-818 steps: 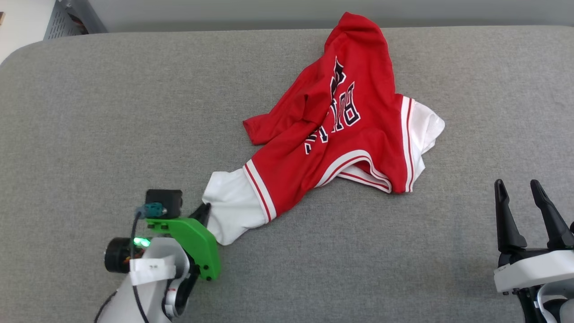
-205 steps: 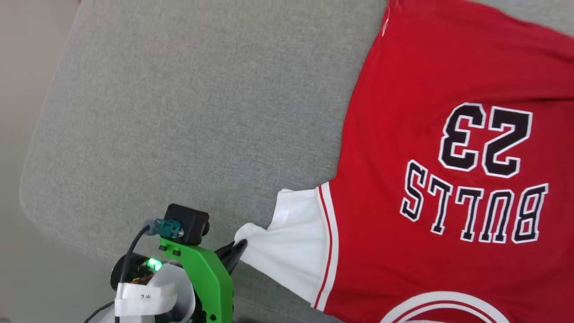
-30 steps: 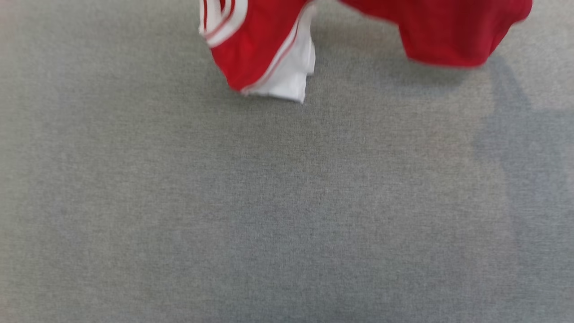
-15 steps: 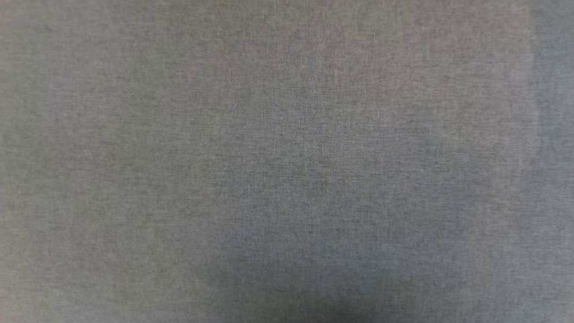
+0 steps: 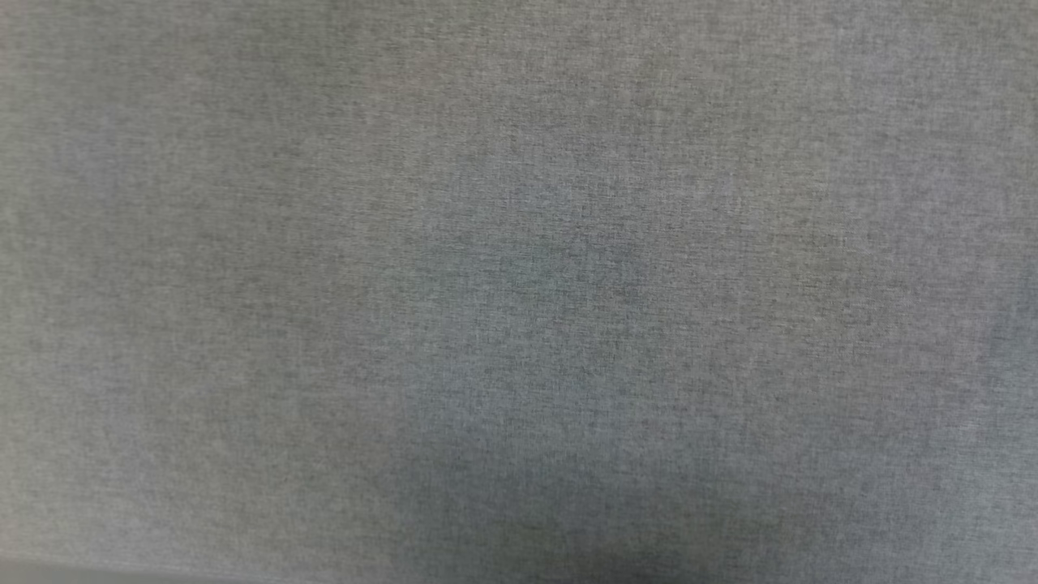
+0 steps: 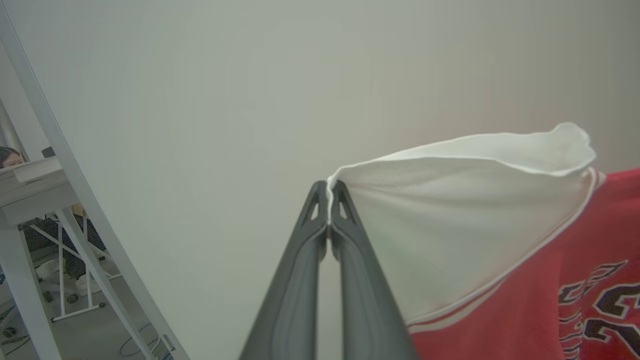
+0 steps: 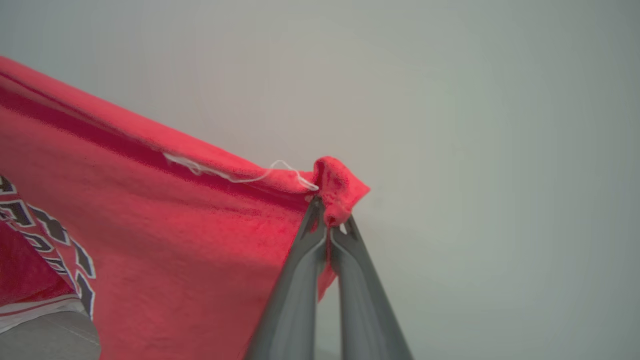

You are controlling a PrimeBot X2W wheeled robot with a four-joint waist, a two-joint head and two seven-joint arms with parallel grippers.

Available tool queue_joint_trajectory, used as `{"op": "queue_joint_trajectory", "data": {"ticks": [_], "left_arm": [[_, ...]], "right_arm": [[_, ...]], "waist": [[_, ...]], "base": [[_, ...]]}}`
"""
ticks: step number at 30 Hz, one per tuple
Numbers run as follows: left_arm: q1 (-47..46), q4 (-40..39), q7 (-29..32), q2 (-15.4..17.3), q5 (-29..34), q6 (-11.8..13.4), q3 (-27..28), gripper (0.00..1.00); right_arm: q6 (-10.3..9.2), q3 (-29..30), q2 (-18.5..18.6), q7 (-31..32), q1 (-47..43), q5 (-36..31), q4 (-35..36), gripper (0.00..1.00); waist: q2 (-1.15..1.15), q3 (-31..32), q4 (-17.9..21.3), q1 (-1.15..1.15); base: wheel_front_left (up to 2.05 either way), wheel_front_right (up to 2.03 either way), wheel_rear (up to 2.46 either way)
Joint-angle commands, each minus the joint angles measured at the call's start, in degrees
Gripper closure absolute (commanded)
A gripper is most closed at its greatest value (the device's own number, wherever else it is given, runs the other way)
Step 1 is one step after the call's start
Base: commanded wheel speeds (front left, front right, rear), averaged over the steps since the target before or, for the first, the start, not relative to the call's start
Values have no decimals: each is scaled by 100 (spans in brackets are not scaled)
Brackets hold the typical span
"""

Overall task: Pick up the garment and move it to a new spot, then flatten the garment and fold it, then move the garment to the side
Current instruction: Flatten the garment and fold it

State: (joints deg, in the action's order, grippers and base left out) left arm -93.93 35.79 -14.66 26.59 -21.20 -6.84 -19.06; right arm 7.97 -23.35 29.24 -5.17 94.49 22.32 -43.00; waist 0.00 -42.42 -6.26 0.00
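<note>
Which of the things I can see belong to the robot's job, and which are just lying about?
In the job: the garment, pinched at its white sleeve by the left hand and at a red corner by the right hand; the grey surface, its work area.
Just around: the pale wall; the white desk; a person beyond it.

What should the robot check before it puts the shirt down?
1. Left pincer shut on the edge of the white sleeve: ok.
2. Right pincer shut on a red corner of the garment: ok.
3. Grey surface in the head view has room to lay it: ok.
4. Loose white thread free of the right pincer: cannot tell.
5. Garment's lower end hangs above the surface: cannot tell.
</note>
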Motion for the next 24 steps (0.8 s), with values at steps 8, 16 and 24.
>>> {"op": "queue_joint_trajectory", "data": {"ticks": [8, 16, 24], "left_arm": [[2101, -695, -33, -479, -140, -47, 46, 100], [3986, -1083, -33, -685, -176, -59, -222, 100], [5472, -970, 144, -581, -327, -63, -1157, 100]], "right_arm": [[-48, -550, 321, -401, -1232, 510, 67, 100], [-48, -871, 552, -607, -2839, 1051, 354, 100], [-48, -1108, 795, -634, -4563, 1516, 570, 100]], "waist": [[0, 686, -190, 0], [0, 1551, -304, 0], [0, 2378, -386, 0]], "base": [[0, 0, 0], [0, 0, 0], [0, 0, 0]]}}
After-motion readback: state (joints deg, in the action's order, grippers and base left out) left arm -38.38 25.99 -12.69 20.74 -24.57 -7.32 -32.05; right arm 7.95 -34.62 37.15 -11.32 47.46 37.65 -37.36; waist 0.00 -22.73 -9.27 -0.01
